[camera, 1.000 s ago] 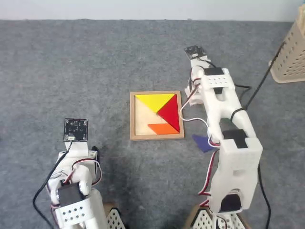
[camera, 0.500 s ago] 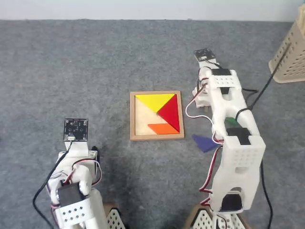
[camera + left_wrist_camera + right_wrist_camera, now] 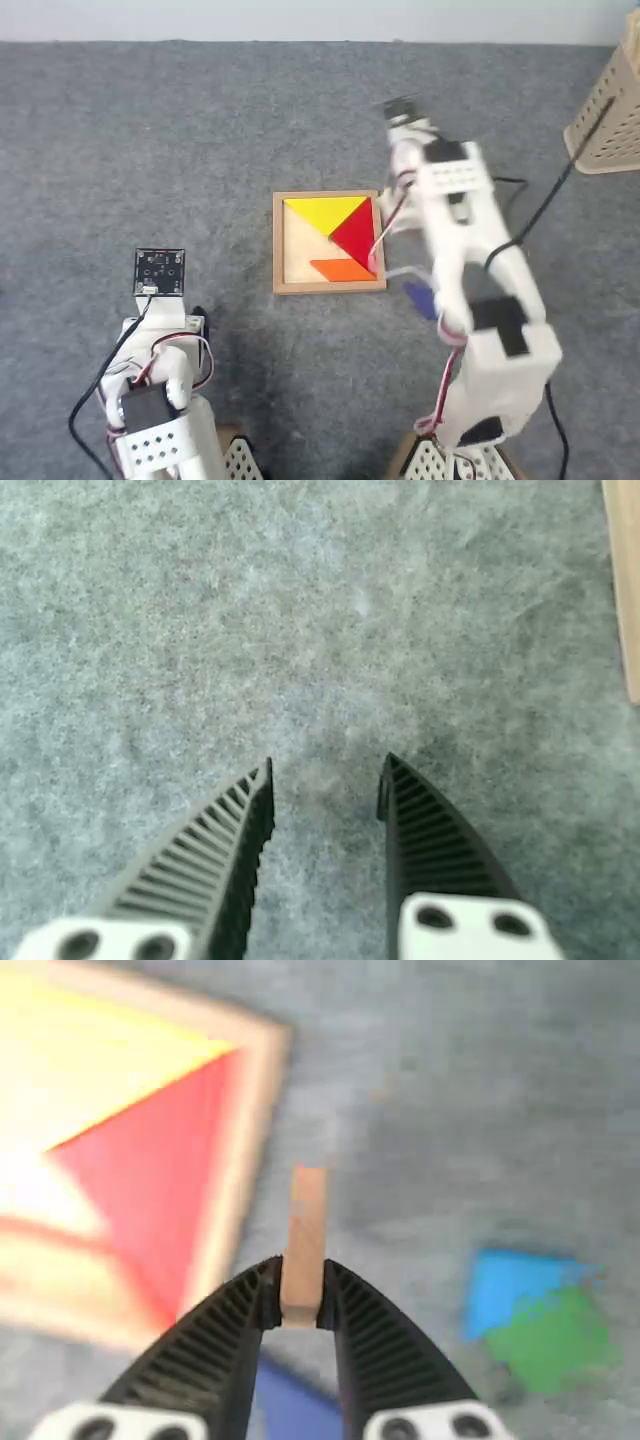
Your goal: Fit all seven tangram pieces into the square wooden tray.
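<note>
The square wooden tray [image 3: 281,243] lies mid-table and holds a yellow triangle [image 3: 325,212], a red triangle [image 3: 358,240] and an orange piece [image 3: 343,269]. My right gripper [image 3: 300,1275] is shut on a thin tan piece [image 3: 304,1230] held on edge, just off the tray's rim [image 3: 252,1150] on the carpet side. A light blue piece [image 3: 508,1280] and a green piece [image 3: 555,1345] lie touching on the carpet beyond it. A dark blue piece [image 3: 420,298] sits by the right arm [image 3: 455,200]. My left gripper [image 3: 328,770] hangs open over bare carpet.
A perforated beige basket [image 3: 610,110] stands at the far right edge. The tray's edge [image 3: 625,580] shows at the side of the left wrist view. Grey carpet covers the table, and the left arm [image 3: 160,370] sits folded at the near left.
The right arm swung away from the tray and then back toward it, carrying the tan piece. The green piece seen half a second ago is now covered by the arm. The left arm has not moved.
</note>
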Tool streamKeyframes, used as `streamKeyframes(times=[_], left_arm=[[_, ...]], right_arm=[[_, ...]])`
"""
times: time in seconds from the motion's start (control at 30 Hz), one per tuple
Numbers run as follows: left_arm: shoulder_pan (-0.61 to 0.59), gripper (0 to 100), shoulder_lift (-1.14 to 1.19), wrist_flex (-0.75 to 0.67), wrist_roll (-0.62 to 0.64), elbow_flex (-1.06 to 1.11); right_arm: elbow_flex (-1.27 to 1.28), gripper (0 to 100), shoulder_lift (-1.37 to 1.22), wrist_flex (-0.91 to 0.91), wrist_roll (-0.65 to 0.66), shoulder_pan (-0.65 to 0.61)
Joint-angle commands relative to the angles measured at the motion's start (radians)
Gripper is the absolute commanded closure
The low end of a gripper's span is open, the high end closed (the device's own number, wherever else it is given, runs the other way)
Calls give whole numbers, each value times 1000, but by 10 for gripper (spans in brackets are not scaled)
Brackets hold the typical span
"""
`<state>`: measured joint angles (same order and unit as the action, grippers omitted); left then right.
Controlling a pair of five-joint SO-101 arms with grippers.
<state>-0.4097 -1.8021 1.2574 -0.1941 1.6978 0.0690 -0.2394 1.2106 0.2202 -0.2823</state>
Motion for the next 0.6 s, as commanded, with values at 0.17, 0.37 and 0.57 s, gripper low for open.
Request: streamKeyframes(times=[0.17, 0.37, 0.57], left_arm=[[-5, 832, -8, 3, -6, -12], [-5, 832, -8, 3, -6, -12], [-5, 832, -8, 3, -6, -12]], right_arm=[[161, 991, 226, -134, 325, -312], [87, 991, 96, -143, 482, -372], [14, 991, -25, -143, 523, -354]])
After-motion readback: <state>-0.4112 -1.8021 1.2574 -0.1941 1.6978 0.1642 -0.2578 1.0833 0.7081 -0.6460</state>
